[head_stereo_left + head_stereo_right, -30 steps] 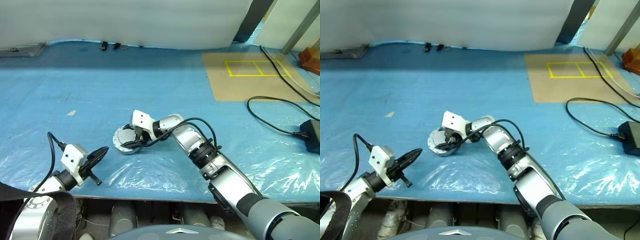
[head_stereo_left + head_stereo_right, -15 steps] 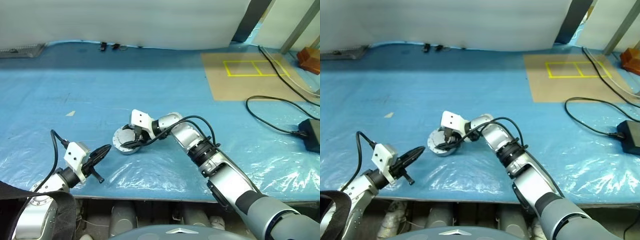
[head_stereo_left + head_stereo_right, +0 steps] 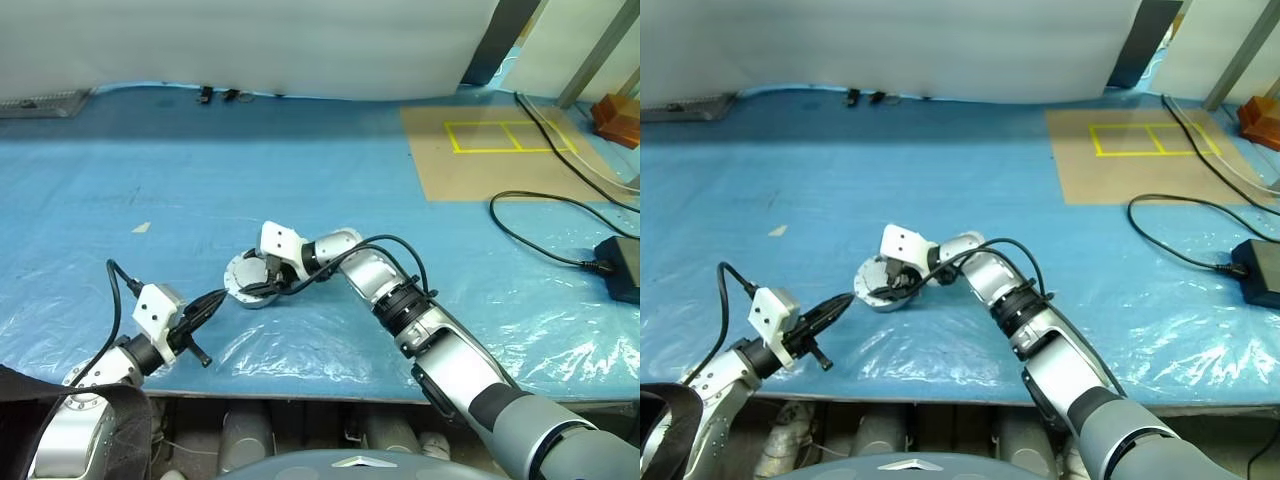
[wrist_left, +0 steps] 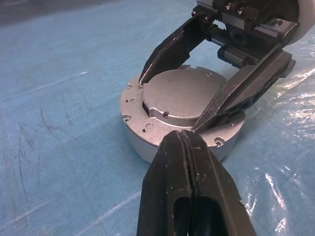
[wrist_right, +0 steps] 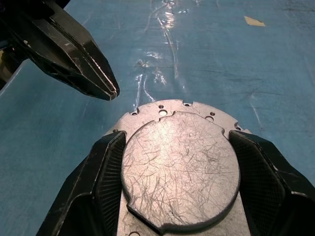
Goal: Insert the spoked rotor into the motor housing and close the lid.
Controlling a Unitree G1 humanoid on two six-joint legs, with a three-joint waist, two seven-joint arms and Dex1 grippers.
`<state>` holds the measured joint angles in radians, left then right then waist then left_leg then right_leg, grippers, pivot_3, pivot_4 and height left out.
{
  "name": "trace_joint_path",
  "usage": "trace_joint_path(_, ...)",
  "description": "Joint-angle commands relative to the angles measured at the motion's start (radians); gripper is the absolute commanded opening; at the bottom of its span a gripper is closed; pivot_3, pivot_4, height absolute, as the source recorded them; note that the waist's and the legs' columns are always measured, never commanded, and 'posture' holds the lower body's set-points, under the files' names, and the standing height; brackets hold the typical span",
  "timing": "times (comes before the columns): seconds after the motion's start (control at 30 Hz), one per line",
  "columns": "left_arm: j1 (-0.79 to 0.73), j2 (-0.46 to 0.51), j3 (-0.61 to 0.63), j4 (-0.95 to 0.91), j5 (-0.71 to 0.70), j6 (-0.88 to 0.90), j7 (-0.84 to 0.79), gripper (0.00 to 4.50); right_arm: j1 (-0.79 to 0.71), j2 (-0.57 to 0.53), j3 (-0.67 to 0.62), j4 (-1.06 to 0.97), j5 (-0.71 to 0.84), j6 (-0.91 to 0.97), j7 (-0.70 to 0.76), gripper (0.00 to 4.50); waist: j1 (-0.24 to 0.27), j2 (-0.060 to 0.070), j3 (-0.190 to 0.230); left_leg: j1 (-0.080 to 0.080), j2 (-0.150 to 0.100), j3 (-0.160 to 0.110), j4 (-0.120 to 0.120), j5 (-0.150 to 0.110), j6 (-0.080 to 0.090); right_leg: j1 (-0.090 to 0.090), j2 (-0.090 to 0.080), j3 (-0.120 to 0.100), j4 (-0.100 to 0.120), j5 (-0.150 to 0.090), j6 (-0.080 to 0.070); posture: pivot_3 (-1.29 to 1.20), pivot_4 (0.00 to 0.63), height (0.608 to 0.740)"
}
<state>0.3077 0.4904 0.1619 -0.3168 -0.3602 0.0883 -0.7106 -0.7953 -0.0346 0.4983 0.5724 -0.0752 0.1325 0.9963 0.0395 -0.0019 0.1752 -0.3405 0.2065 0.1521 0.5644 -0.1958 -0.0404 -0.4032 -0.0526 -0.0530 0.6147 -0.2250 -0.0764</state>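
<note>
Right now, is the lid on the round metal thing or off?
On. The lid lies flat on the motor housing, with the right tool gripping its edges.

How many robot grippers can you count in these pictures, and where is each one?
2. The right gripper sits at the motor housing, its jaws either side of the lid. The left gripper hangs just short of the housing, nearer the table edge, jaws shut.

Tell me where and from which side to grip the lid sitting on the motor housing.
Grip the lid by its round edge, at two opposite sides, coming down from above. It lies flat on the motor housing with a plain top face, so only the raised rim offers purchase. The right gripper already straddles it this way.
</note>
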Motion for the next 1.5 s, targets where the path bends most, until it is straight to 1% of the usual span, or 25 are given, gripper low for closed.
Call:
trace_joint_path(0.03,-0.03,0.007,-0.004,-0.024,0.018,-0.002,0.017,0.0,0.032,-0.033,0.043,0.055,-0.068,0.01,-0.013,2.97,0.001,0.001,0.0,0.001,0.0,0.0,0.0,0.0,0.0,0.001,0.0,0.0,0.0,0.0,0.0,0.0,0.15,0.74)
trace_joint_path(0.2,-0.134,-0.011,-0.03,0.003,0.036,0.024,0.056,0.0,0.035,-0.037,0.032,0.038,-0.058,0.037,-0.018,2.97,0.003,0.001,-0.001,0.005,-0.001,-0.001,0.0,0.0,0.0,0.004,-0.001,0.001,0.0,0.0,0.0,0.0,0.15,0.74)
trace_joint_path(0.4,-0.278,0.01,-0.1,0.074,0.07,0.076,0.034,0.0,0.052,-0.043,0.015,-0.017,-0.038,0.089,-0.022,2.97,0.004,0.003,-0.002,0.004,-0.001,-0.001,0.0,0.0,0.0,0.004,-0.001,0.001,0.0,0.0,0.0,0.0,0.15,0.74)
trace_joint_path(0.47,-0.322,0.018,-0.122,0.103,0.086,0.091,0.025,0.0,0.054,-0.046,0.012,-0.027,-0.038,0.098,-0.027,2.97,0.004,0.003,-0.002,0.003,-0.001,-0.001,0.0,0.0,0.0,0.003,-0.001,0.001,0.0,0.003,-0.005,0.0,0.15,0.74)
trace_joint_path(0.6,-0.4,0.043,-0.166,0.156,0.113,0.137,-0.003,0.0,0.052,-0.049,0.004,-0.036,-0.038,0.113,-0.038,2.97,0.005,0.003,-0.002,0.001,-0.001,-0.001,0.0,0.0,0.0,0.002,-0.001,0.001,-0.001,0.003,-0.006,0.0,0.15,0.74)
trace_joint_path(0.8,-0.402,0.065,-0.204,0.17,0.096,0.183,-0.074,0.0,0.061,-0.053,0.004,-0.055,-0.045,0.13,-0.054,2.97,0.006,0.005,-0.003,0.001,-0.002,-0.001,0.0,0.0,0.0,0.003,-0.002,0.001,-0.001,0.003,-0.005,0.0,0.15,0.74)
trace_joint_path(0.83,-0.4,0.068,-0.214,0.174,0.103,0.186,-0.079,0.0,0.063,-0.054,0.004,-0.062,-0.045,0.136,-0.056,2.97,0.006,0.005,-0.003,0.001,-0.002,-0.001,0.0,0.0,0.0,0.002,-0.002,0.001,-0.001,0.0,-0.001,0.0,0.15,0.74)
trace_joint_path(1.0,-0.413,0.074,-0.257,0.208,0.155,0.18,-0.078,0.0,0.078,-0.054,-0.014,-0.105,-0.023,0.18,-0.067,2.97,0.008,0.008,-0.005,0.001,-0.002,-0.001,0.0,0.0,0.0,0.002,-0.002,0.001,-0.001,0.0,0.0,0.0,0.15,0.74)
trace_joint_path(1.23,-0.443,0.07,-0.297,0.249,0.185,0.176,-0.095,0.0,0.086,-0.062,-0.022,-0.134,-0.014,0.211,-0.072,2.97,0.012,0.01,-0.006,0.001,-0.003,-0.001,-0.001,0.0,0.0,0.003,-0.003,0.001,-0.001,-0.001,0.001,0.0,0.15,0.74)
trace_joint_path(1.3,-0.449,0.07,-0.307,0.256,0.191,0.178,-0.098,0.0,0.081,-0.061,-0.031,-0.136,-0.008,0.215,-0.076,3.7,0.014,0.01,-0.006,0.001,-0.003,-0.001,-0.001,0.0,0.0,0.003,-0.003,0.001,-0.002,-0.001,0.001,0.0,0.15,0.74)
trace_joint_path(1.33,-0.454,0.071,-0.307,0.26,0.19,0.179,-0.099,0.0,0.076,-0.06,-0.034,-0.133,-0.005,0.215,-0.076,3.94,0.014,0.01,-0.007,0.001,-0.003,-0.001,-0.001,0.0,0.0,0.003,-0.003,0.001,-0.003,-0.001,0.001,0.0,0.15,0.74)
trace_joint_path(1.37,-0.454,0.07,-0.306,0.261,0.19,0.177,-0.099,0.0,0.075,-0.058,-0.035,-0.132,-0.005,0.215,-0.077,4.32,0.013,0.01,-0.007,0.001,-0.003,-0.001,-0.002,0.0,0.0,0.004,-0.003,0.001,-0.003,-0.001,0.001,0.0,0.15,0.74)
trace_joint_path(1.4,-0.452,0.069,-0.305,0.261,0.19,0.177,-0.098,0.0,0.075,-0.058,-0.038,-0.134,-0.004,0.209,-0.08,4.46,0.012,0.01,-0.007,0.001,-0.003,-0.001,-0.002,0.0,0.0,0.004,-0.003,0.001,-0.004,-0.001,0.001,0.0,0.15,0.74)
trace_joint_path(1.5,-0.443,0.07,-0.3,0.253,0.185,0.188,-0.095,0.0,0.068,-0.054,-0.051,-0.139,0.005,0.196,-0.084,4.46,0.01,0.011,-0.007,0.001,-0.003,-0.001,-0.003,0.0,0.0,0.004,-0.003,0.001,-0.004,-0.001,0.001,0.0,0.15,0.74)
